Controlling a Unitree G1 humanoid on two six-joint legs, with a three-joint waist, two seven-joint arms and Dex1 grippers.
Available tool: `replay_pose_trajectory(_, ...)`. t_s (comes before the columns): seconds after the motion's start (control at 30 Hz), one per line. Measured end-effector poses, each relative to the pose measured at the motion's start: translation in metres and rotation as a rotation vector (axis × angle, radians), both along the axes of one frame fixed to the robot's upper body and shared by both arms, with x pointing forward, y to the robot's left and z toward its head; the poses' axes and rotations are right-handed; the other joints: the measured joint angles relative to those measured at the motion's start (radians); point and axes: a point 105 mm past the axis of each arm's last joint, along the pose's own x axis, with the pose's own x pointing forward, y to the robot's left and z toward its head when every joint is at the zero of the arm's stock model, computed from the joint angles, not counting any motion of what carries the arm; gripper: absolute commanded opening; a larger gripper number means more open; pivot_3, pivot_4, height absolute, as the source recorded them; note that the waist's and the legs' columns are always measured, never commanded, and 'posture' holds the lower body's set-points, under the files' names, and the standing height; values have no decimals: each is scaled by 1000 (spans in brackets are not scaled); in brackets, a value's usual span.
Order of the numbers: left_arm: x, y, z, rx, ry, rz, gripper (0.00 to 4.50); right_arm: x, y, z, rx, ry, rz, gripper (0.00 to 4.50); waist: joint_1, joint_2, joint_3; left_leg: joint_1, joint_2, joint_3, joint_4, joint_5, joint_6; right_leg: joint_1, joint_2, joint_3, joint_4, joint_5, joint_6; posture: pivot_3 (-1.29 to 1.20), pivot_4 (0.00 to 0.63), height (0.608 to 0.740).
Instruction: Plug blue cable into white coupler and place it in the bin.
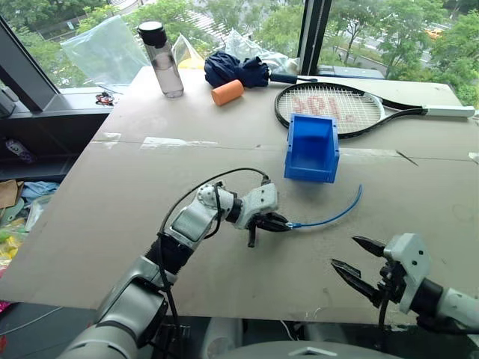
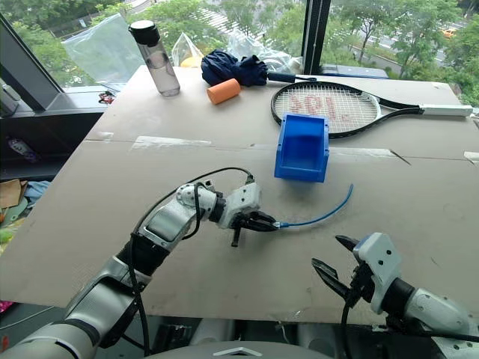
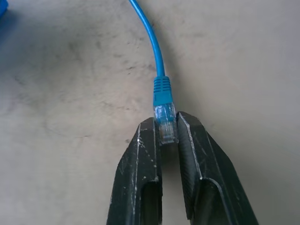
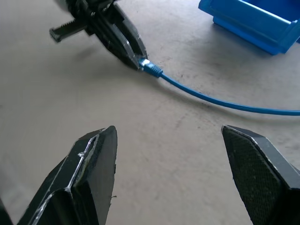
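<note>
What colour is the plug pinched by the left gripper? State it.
Clear, see-through plastic, with a bright blue boot behind it; the plug shows best in the left wrist view.

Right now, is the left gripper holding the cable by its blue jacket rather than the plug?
No: the left gripper pinches the clear plug of the cable.

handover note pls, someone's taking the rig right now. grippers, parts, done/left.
Left gripper: jaws shut on the clear plug of the blue cable, which lies on the table.
Right gripper: jaws open, empty, hovering near the table's front edge.
Bin: upright past the cable, nothing seen in it.
White coupler: can't spot it.
Done: plug gripped.
Left: find the coupler, plug in, drop in bin.
</note>
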Motion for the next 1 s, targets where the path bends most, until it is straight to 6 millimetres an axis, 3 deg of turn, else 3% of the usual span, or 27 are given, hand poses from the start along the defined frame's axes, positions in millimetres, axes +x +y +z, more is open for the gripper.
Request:
replay_pose_trajectory(0.13, -15, -3, 33, -226, 308, -2, 39, 5, 22, 4, 293, 103, -42, 3581, 0, 0, 0, -1, 0, -2, 0, 0, 0, 0, 0, -1, 1, 0, 0, 0, 150, 740)
replay_pose_trajectory(0.27, -20, -1, 68, -352, 448, -18, 39, 15, 34, 16, 500, 142, -59, 3581, -1, 0, 0, -1, 0, -4, 1, 0, 0, 0, 0, -1, 1, 0, 0, 0, 150, 740)
replay_pose_trajectory(0.43, -28, -4, 84, -420, 557, -25, 39, 27, 48, 49, 714, 122, -8, 3581, -1, 1, 0, -1, 0, -5, 1, 0, 0, 0, 0, -2, 1, 1, 2, 0, 150, 740)
replay_pose_trajectory(0.53, -29, -5, 87, -428, 572, -19, 39, 33, 49, 56, 771, 135, -8, 3581, -1, 1, 0, -1, 0, -5, 1, 0, 0, 0, 0, -2, 1, 1, 2, 0, 150, 740)
replay_pose_trajectory(0.67, -32, -9, 90, -438, 582, -28, 0, 36, 55, 65, 810, 142, 13, 2242, -1, 1, 0, -1, 0, -5, 1, 0, 0, 0, 0, -2, 2, 1, 2, 0, 150, 740)
replay_pose_trajectory(0.8, -33, -9, 92, -440, 582, -24, 0, 37, 56, 66, 840, 165, 1, 225, -2, 1, 0, -1, 0, -5, 1, 0, 0, 0, 0, -2, 2, 1, 2, 0, 150, 740)
replay_pose_trajectory(1.0, -33, -5, 94, -456, 584, -15, 0, 37, 61, 68, 875, 180, 0, 95, -2, 1, 0, -1, 0, -5, 1, 0, 0, 0, 0, -2, 2, 0, 1, 0, 150, 740)
